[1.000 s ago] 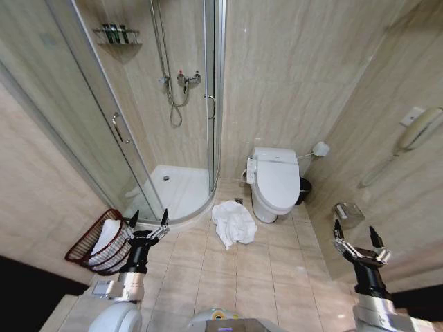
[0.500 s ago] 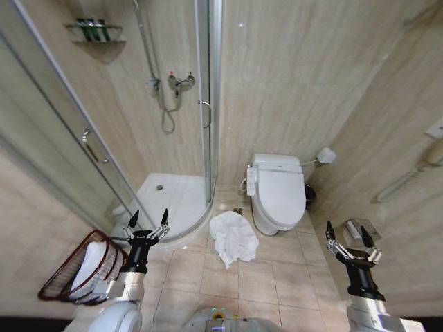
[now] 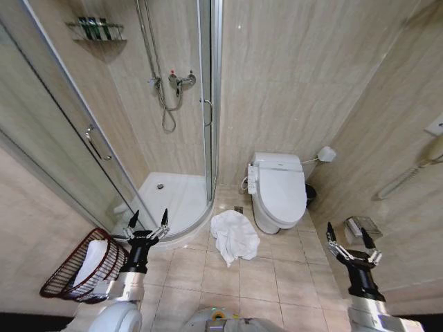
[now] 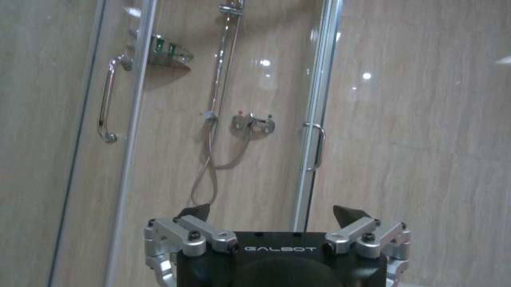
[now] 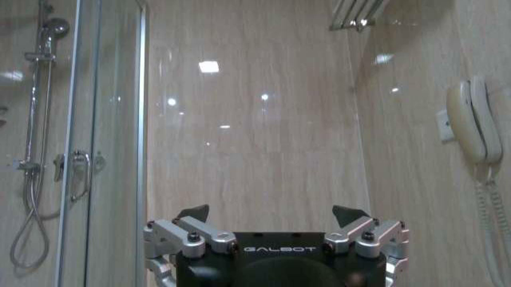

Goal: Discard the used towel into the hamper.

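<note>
Head view: a crumpled white towel (image 3: pixel 234 236) on the tiled floor (image 3: pixel 259 283), just in front of the toilet (image 3: pixel 279 191) and beside the curved lip of the shower tray (image 3: pixel 173 200). The hamper (image 3: pixel 83 268), dark reddish-brown open weave, tipped toward the left wall at the low left, with white cloth already inside. Left gripper (image 3: pixel 147 223) raised upright between hamper and towel, prongs spread, holding nothing. Right gripper (image 3: pixel 350 236) raised near the right wall, well apart from the towel, likewise spread and empty. Bare tiles between the two arms, bounded by the glass shower door (image 3: pixel 83 131) on the left, the toilet ahead and the wall on the right.

Left wrist view: left gripper (image 4: pixel 276 210) with tips wide apart, nothing between them. Beyond it, the shower mixer (image 4: pixel 253 124) with its hose, two door handles and a corner shelf of bottles. No floor, towel or hamper here.

Right wrist view: right gripper (image 5: pixel 271 210) splayed the same way, empty. Beyond it, plain beige wall, a wall telephone (image 5: pixel 471 122), a chrome rack (image 5: pixel 359 13) high up, and the shower door's edge.
</note>
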You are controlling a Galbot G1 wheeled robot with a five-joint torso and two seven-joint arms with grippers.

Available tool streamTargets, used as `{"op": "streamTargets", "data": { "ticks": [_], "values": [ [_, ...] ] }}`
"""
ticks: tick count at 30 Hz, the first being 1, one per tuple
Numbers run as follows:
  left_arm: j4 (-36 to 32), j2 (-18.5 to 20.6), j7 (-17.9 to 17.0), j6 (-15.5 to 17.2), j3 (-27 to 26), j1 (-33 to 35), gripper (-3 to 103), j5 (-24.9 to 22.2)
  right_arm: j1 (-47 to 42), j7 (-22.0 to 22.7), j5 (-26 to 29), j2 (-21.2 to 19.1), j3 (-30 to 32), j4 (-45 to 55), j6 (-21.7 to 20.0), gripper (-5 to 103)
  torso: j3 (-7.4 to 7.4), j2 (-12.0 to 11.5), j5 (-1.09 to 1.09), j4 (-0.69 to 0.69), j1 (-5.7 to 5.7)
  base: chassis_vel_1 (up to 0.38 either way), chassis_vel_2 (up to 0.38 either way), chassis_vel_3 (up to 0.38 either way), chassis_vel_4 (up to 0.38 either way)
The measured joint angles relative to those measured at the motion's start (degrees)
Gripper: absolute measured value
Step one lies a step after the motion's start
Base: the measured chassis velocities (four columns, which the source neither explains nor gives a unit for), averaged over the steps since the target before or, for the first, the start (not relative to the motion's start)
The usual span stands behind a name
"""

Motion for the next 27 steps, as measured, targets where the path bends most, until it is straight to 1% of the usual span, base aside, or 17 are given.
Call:
{"op": "streamTargets", "data": {
  "ticks": [4,6,9,10,14,16,17,18,19,20,22,23,27],
  "values": [
    [0.00,0.00,0.00,0.00,0.00,0.00,100,0.00,0.76,0.11,0.55,-0.96,-0.47,-2.56,-0.27,100,-1.03,-1.92,-0.02,-0.01,-0.96,0.000,0.000,0.000,0.000],
    [0.00,0.00,0.00,0.00,0.00,0.00,100,0.00,1.19,0.11,0.66,-1.21,-0.80,-3.64,-0.19,100,-1.22,-2.30,-0.02,0.00,-1.14,0.000,0.000,0.000,0.000],
    [0.00,0.00,0.00,0.00,0.00,0.00,100,0.00,3.40,0.13,0.69,-2.14,-1.93,-9.21,0.44,100,-1.94,-3.62,0.00,0.00,-1.73,0.000,0.000,0.000,0.000],
    [0.00,0.00,0.00,0.00,0.00,0.00,100,0.00,3.40,0.13,0.69,-2.14,-1.93,-9.21,0.44,100,-1.94,-3.62,0.00,0.00,-1.73,0.000,0.000,0.000,0.000],
    [0.00,0.00,0.00,0.00,0.00,0.00,100,0.00,6.19,0.50,1.76,-3.50,-3.70,-18.92,1.45,100,-2.95,-5.52,0.00,0.01,-2.62,0.000,0.000,0.000,0.000],
    [0.00,0.00,0.00,0.00,0.00,0.00,100,0.01,6.40,0.50,1.73,-3.58,-3.84,-19.83,1.65,100,-3.03,-5.67,0.01,0.01,-2.70,0.000,0.000,0.000,0.000],
    [0.00,0.00,0.00,0.00,0.00,0.00,100,0.00,7.11,0.44,1.12,-3.85,-4.22,-22.88,2.65,100,-3.35,-6.29,0.02,0.00,-2.99,0.000,0.000,0.000,0.000],
    [0.00,0.00,0.00,0.00,0.00,0.00,100,0.00,7.21,0.37,0.61,-3.93,-4.62,-24.59,3.44,100,-3.59,-6.73,-0.02,0.00,-3.21,0.000,0.000,0.000,0.000],
    [0.00,0.00,0.00,0.00,0.00,0.00,100,0.00,7.21,0.37,0.61,-3.93,-4.62,-24.59,3.44,100,-3.59,-6.73,-0.02,0.00,-3.21,0.000,0.000,0.000,0.000],
    [0.00,0.00,0.00,0.00,0.00,0.00,100,0.00,7.08,0.23,0.22,-3.85,-5.09,-25.57,3.94,100,-3.84,-7.21,0.01,0.00,-3.43,0.000,0.000,0.000,0.000],
    [0.00,0.00,0.00,0.00,0.00,0.00,100,0.00,6.47,0.00,-0.36,-3.09,-5.77,-26.03,4.46,100,-4.33,-8.06,-0.02,0.00,-3.81,0.000,0.000,0.000,0.000],
    [0.00,0.00,0.00,0.00,0.00,0.00,100,0.00,6.47,0.00,-0.36,-3.09,-5.77,-26.03,4.46,100,-4.33,-8.06,-0.02,0.00,-3.81,0.000,0.000,0.000,0.000],
    [0.00,0.00,0.00,0.00,0.00,0.00,100,0.00,5.74,-0.38,-1.37,-1.64,-6.79,-25.74,4.65,100,-5.19,-9.68,-0.01,0.00,-4.57,0.000,0.000,0.000,0.000]
  ]
}}
